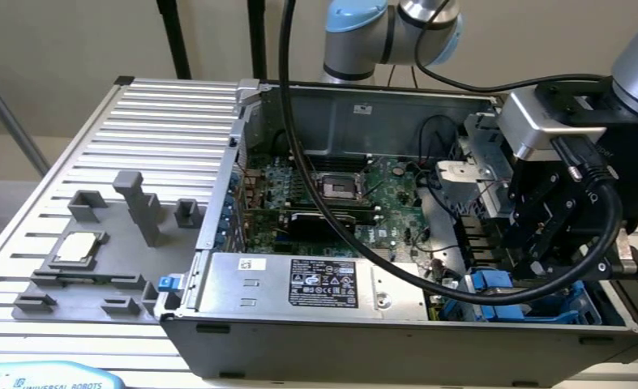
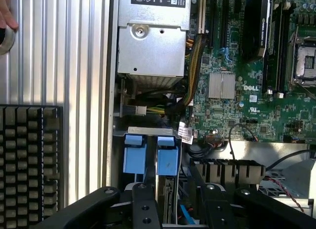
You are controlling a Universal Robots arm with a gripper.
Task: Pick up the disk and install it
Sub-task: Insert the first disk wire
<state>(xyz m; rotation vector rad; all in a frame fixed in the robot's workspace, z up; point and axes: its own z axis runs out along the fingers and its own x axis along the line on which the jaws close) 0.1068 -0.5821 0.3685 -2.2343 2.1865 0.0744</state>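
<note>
The disk (image 2: 167, 162) stands on edge in the drive bay at the case's front corner. Its bright blue carrier tab is level with a second blue tab (image 2: 135, 154) beside it. My gripper (image 2: 177, 209) hangs right over this bay. One black finger (image 2: 143, 204) is close against the disk's side, and the other finger (image 2: 213, 204) is against its other side, so the jaws grip it. In the exterior view the gripper (image 1: 541, 263) reaches down into the case on the exterior view's right, above the blue carriers (image 1: 497, 284).
The open computer case (image 1: 243, 162) holds a green motherboard (image 1: 351, 203) and a grey power supply box (image 1: 297, 282). A thick black cable (image 1: 297, 162) loops across the case. A grey fixture with a small silver chip (image 1: 81, 247) sits on the ribbed table. A hand (image 2: 6, 17) shows at the table's edge.
</note>
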